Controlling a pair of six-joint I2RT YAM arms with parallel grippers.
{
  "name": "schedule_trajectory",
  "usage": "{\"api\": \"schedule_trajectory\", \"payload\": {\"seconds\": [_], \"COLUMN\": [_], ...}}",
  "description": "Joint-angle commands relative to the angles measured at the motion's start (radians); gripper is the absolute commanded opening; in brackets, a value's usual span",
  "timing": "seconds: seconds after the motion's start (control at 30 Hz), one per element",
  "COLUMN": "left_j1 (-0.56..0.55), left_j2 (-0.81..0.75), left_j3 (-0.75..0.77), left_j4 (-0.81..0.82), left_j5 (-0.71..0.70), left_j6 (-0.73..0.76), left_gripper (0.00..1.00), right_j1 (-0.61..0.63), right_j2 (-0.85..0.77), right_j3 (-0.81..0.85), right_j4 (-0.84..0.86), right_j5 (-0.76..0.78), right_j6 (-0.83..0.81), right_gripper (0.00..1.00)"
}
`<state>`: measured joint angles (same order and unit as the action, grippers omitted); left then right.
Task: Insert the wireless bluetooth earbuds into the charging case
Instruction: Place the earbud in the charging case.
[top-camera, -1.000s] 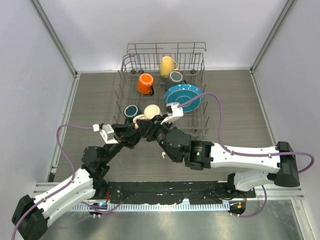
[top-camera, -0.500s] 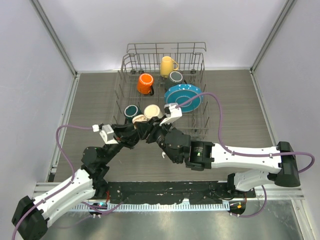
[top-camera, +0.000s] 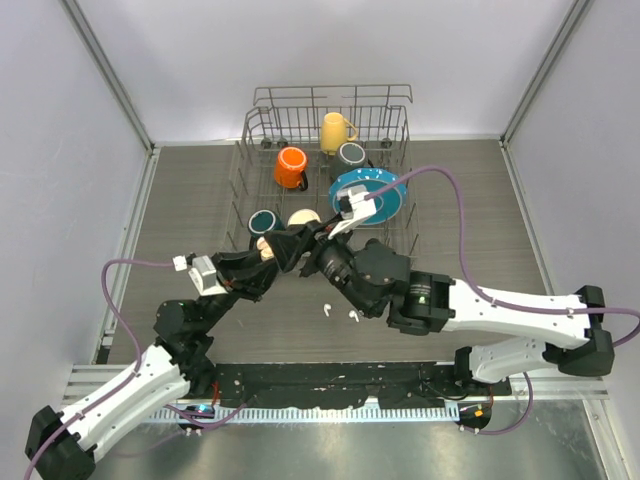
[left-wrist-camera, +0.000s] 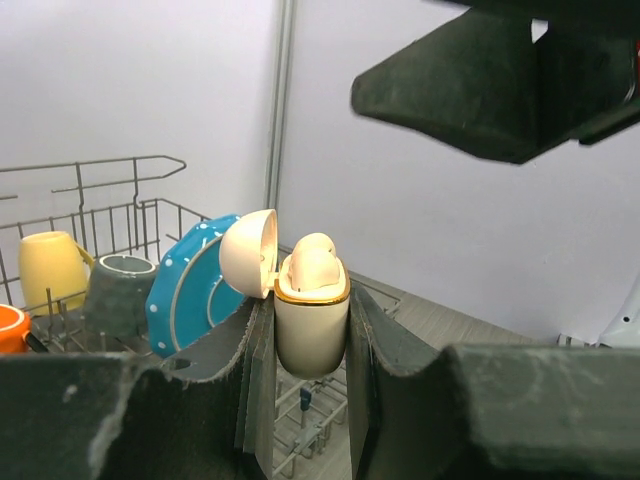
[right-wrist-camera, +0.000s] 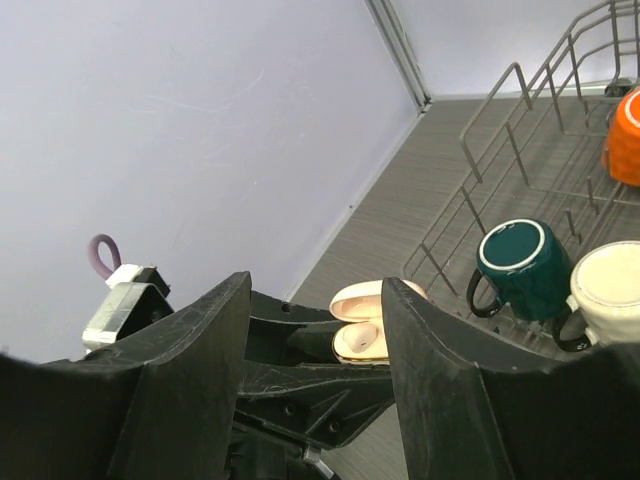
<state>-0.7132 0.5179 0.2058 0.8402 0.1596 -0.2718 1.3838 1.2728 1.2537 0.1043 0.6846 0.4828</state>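
The left claw (left-wrist-camera: 311, 308) is clamping the case (left-wrist-camera: 312, 338), the right claw (right-wrist-camera: 315, 285) is gaping empty, and the earbuds are lying loose on the table.

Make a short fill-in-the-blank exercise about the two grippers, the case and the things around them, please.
1. The left gripper holds the charging case with its lid ____.
2. The right gripper holds ____.
3. Two loose earbuds lie on the ____.
4. The plate in the dish rack is ____ in colour.
Missing words: open; nothing; table; blue.
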Motion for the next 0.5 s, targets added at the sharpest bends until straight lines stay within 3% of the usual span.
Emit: {"api": "schedule_trajectory", "payload": {"seconds": [0.0,0.1,0.17,0.3,0.33,0.47], "left_j1": [0.0,0.0,-0.002,0.0,0.0,-0.005], "left_j2": [-0.036,-0.055,-0.064,-0.087,-0.088,-0.094], "left_j3": [-0.012,-0.016,-0.013,0.021,0.026,0.03], "left_j4": [-0.029,-0.053,-0.065,-0.157,-0.167,-0.19], "left_j5": [0.027,0.046,0.073,0.161,0.188,0.236], "left_j6": [0.017,0.002,-0.009,-0.023,-0.024,-0.029], "left_gripper": [0.0,0.0,0.0,0.0,0.0,0.0], "right_j1": [0.003,-0.018,-0.111,-0.36,-0.385,-0.428], "right_j2": [-0.096,-0.121,-0.127,-0.122,-0.116,-0.083], "right_j3": [0.039,0.049,0.065,0.067,0.066,0.076], "right_j4": [-0.015,-0.197,-0.354,-0.485,-0.5,-0.52], "right_j5": [0.038,0.177,0.132,-0.24,-0.348,-0.493], "right_j6": [-0.024,0.084,0.146,0.263,0.267,0.243], "right_gripper": [0.61,0.7,0.72,0.72,0.72,0.72]}}
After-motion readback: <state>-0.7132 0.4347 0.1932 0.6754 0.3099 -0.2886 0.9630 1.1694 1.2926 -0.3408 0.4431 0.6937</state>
